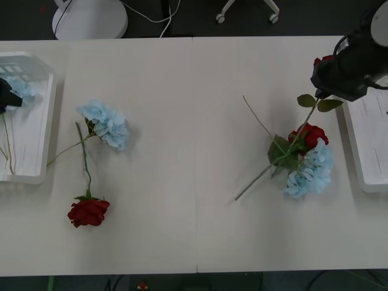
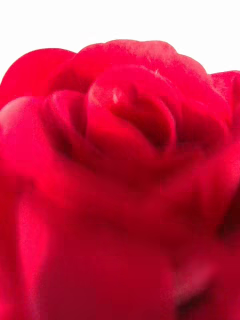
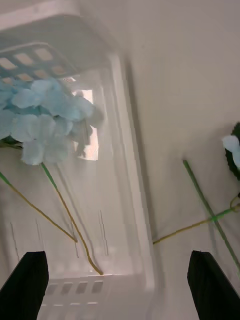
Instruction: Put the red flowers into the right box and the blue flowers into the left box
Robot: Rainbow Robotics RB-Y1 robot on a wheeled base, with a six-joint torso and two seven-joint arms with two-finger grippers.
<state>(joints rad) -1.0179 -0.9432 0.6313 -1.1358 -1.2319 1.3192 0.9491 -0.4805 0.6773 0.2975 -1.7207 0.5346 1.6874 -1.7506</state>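
Observation:
My right gripper (image 1: pixel 317 90) is shut on a red flower (image 1: pixel 322 60) near the right box (image 1: pixel 368 145); its stem slants down over the table. That rose head (image 2: pixel 120 165) sits right against the right wrist camera. My left gripper (image 1: pixel 6 96) stands open over the left box (image 1: pixel 27 145), its black fingers (image 3: pixel 25 285) apart with nothing between them. A blue flower (image 3: pixel 42 117) lies in that box (image 3: pixel 131 170). On the table lie a blue flower (image 1: pixel 106 124) and a red flower (image 1: pixel 89 211) at the left, and a red flower (image 1: pixel 309 136) beside a blue flower (image 1: pixel 310 170) at the right.
Thin green stems (image 3: pixel 210 212) run across the table just outside the left box's rim. Chair bases stand on the floor beyond the table's far edge. Bare tabletop lies between the two flower groups.

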